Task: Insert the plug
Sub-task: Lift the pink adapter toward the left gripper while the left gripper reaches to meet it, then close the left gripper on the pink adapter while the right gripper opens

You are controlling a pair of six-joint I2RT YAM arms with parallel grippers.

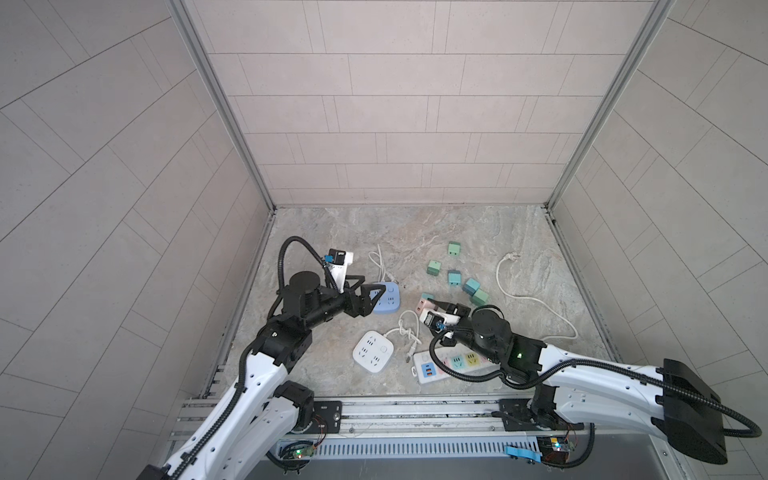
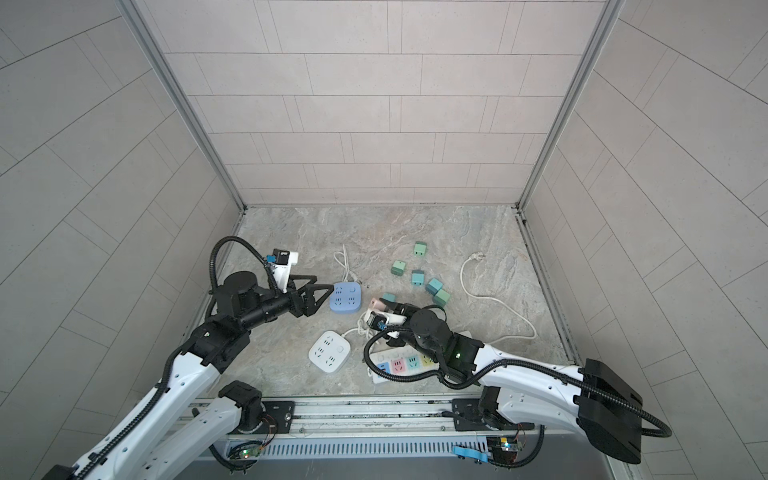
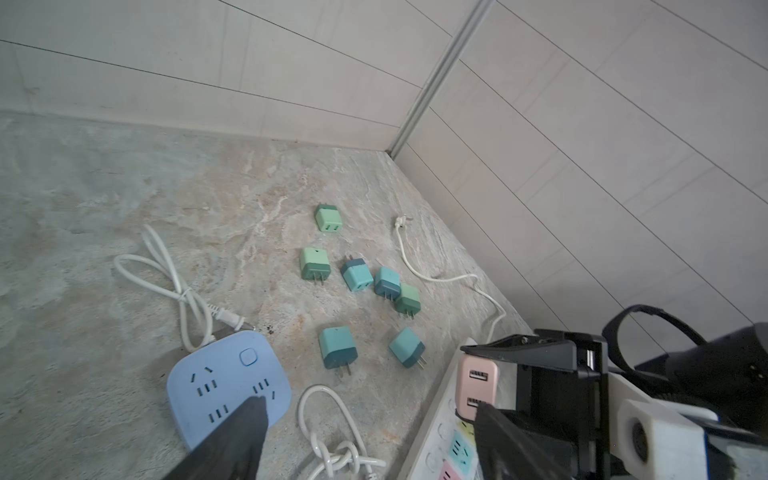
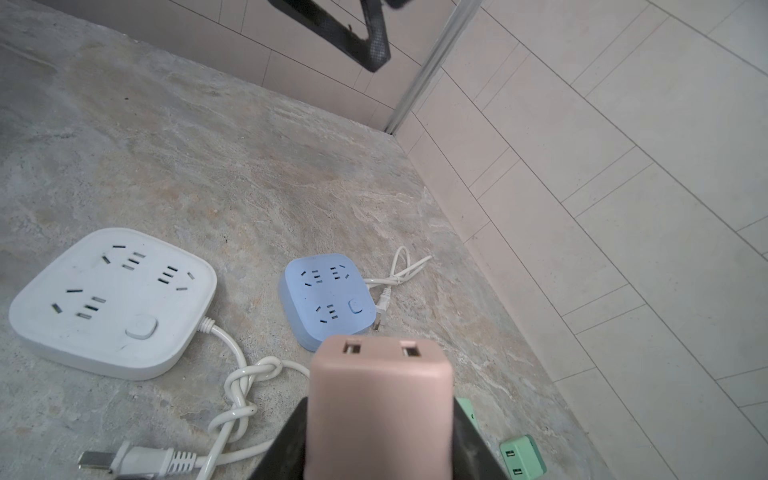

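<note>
The plug is a pink block charger with two USB slots in its end face. My right gripper is shut on it, one black finger against each side, above the floor mid-scene; both top views show the plug. A blue square power strip lies just left of it. My left gripper hovers open over that strip's left edge, nothing between its fingers. In the left wrist view the pink plug shows just behind one of my fingertips.
A white square power strip with a knotted cable lies near the front. A long strip with coloured sockets sits partly under my right arm. Several green and teal plugs are scattered behind, with a loose white cord at right.
</note>
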